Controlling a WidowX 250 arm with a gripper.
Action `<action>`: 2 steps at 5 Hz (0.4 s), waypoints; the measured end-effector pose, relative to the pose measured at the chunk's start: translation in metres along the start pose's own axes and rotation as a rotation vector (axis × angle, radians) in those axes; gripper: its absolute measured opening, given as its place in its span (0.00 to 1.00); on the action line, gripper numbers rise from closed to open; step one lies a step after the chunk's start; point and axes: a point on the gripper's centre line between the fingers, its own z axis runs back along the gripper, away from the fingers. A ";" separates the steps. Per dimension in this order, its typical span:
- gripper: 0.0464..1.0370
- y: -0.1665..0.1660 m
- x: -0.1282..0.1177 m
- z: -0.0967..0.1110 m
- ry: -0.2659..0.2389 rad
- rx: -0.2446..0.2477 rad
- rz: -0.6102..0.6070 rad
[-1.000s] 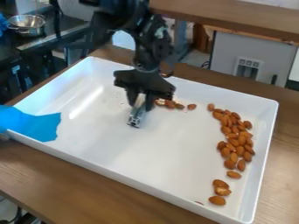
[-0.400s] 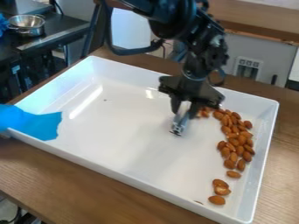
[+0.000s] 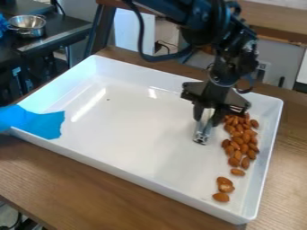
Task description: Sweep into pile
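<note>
The gripper [image 3: 207, 117] hangs over the right half of the white tray [image 3: 138, 177], its fingers shut on a silvery metal tool [image 3: 202, 134] that points down at the tray floor. Just right of the tool, brown almonds [image 3: 244, 139] lie bunched in a band along the tray's right side. The upper end of this band is partly hidden behind the gripper. Three or so more almonds [image 3: 221, 197] lie lower down, near the right front corner, apart from the main bunch.
A blue cloth or tape piece [image 3: 39, 122] covers the tray's left corner. Raised walls surround the tray, which stands on a wooden table [image 3: 78, 188]. A metal bowl [image 3: 28, 25] sits on a dark counter at the upper left.
The gripper has moved right with the metal tool, from the tray's upper middle to beside the bunch. The few almonds near the back wall have shifted right to the bunch. The tray has shifted slightly.
</note>
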 end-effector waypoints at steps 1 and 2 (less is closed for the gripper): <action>0.33 -0.032 -0.006 0.007 0.017 -0.059 -0.051; 0.33 -0.032 -0.012 0.017 0.034 -0.098 -0.070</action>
